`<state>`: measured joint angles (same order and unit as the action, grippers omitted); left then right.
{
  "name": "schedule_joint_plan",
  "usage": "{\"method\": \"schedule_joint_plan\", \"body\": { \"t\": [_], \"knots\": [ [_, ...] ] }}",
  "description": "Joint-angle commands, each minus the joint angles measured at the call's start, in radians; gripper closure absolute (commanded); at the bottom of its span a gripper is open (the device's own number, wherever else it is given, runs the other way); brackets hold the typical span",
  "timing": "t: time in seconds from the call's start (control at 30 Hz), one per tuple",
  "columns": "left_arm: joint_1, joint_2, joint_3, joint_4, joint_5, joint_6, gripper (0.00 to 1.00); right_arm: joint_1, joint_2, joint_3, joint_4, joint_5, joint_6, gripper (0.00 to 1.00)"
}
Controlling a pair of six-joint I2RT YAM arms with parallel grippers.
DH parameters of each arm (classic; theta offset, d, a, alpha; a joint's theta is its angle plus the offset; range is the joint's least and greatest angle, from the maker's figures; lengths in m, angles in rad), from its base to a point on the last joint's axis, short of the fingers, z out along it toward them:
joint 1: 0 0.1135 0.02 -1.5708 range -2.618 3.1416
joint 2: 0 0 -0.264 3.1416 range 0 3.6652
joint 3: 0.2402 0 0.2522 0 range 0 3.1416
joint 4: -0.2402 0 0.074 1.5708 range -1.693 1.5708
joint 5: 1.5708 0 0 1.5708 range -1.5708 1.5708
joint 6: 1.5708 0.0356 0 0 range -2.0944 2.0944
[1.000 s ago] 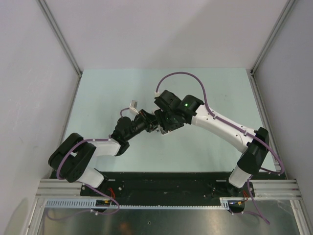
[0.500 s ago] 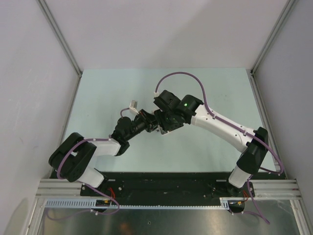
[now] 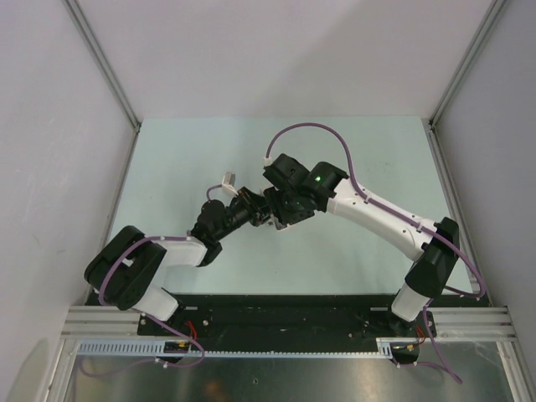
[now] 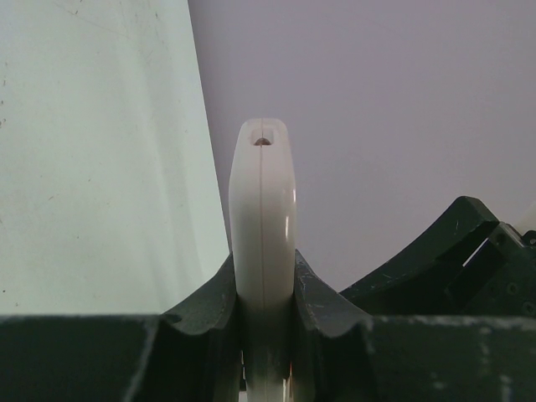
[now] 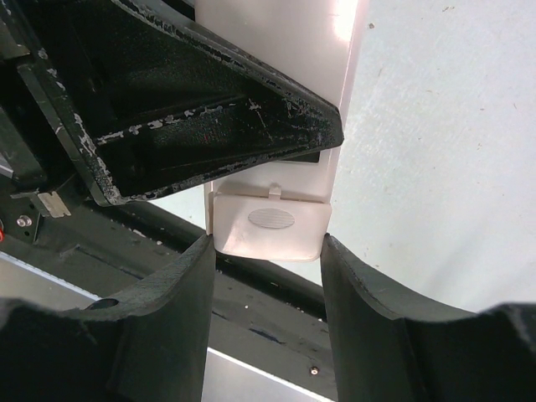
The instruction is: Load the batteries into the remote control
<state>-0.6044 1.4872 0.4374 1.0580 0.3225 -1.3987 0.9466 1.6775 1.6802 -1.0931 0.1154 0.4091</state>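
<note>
Above the table, left gripper is clamped on the remote control edge-on, right gripper pinches its battery cover end; cover looks still on, no batteries visible, so loading not yet started.

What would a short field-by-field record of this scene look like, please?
Left hand: shut on flat white plastic remote control, held edge-on
Right hand: closed on both sides of the remote's battery-cover end
Batteries: none in view
Surface: pale green tabletop
</note>
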Motion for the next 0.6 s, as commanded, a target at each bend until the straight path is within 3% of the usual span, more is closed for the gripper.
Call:
{"method": "schedule_joint_plan", "body": {
  "t": [0.0,0.57],
  "knots": [
    [-0.008,-0.005,0.011,0.120,0.035,-0.052,1.00,-0.005,0.018,0.049,-0.016,0.020,-0.016,0.78],
    [-0.009,0.013,0.006,0.151,0.059,-0.128,1.00,-0.008,0.037,0.085,-0.036,0.021,-0.033,0.74]
  ]
}}
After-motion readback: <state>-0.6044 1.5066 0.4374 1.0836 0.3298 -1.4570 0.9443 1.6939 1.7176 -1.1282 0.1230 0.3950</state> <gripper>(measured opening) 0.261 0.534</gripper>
